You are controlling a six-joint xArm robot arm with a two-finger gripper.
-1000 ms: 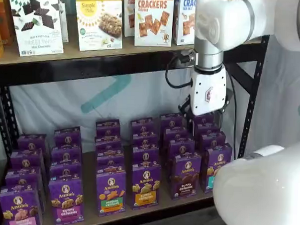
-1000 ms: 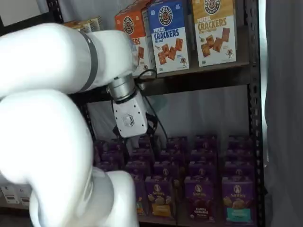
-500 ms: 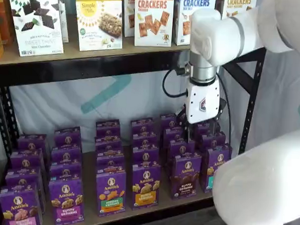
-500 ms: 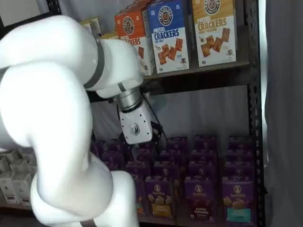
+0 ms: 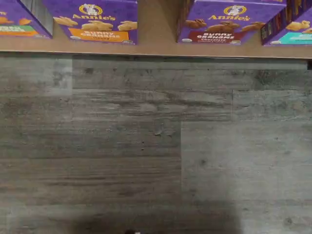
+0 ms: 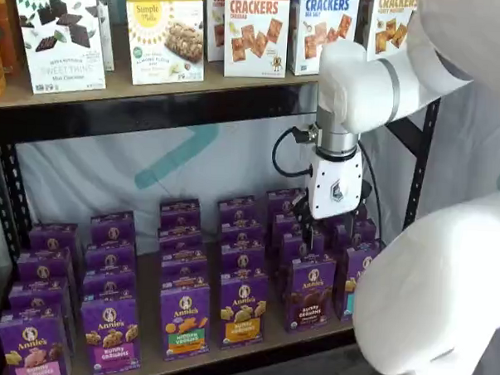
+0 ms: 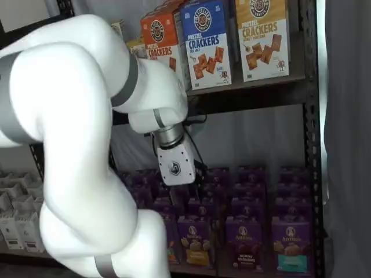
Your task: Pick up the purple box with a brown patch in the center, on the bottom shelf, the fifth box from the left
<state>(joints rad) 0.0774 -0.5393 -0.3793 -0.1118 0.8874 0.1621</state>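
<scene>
Filling the right side of one shelf view and the left of the other, the white arm (image 6: 444, 304) bends in front of the rack. The bottom shelf (image 6: 147, 349), a light brown wooden surface in a black frame, carries rows of small purple cartons in the lower half of both shelf views. On the shelf above, cracker boxes (image 6: 255, 32) stand along the top of the frame. The hand (image 6: 321, 230) hangs right of center in a shelf view, its white body over the rear cartons; its black fingers are dark against the boxes, and they are spread apart. The purple box (image 6: 310, 293), with its brown snack picture, stands at the shelf's front edge, lower in the frame than the hand and apart from it. In the wrist view the same box (image 5: 224, 22) sits at the shelf's lip, with grey plank floor (image 5: 156, 146) beyond.
</scene>
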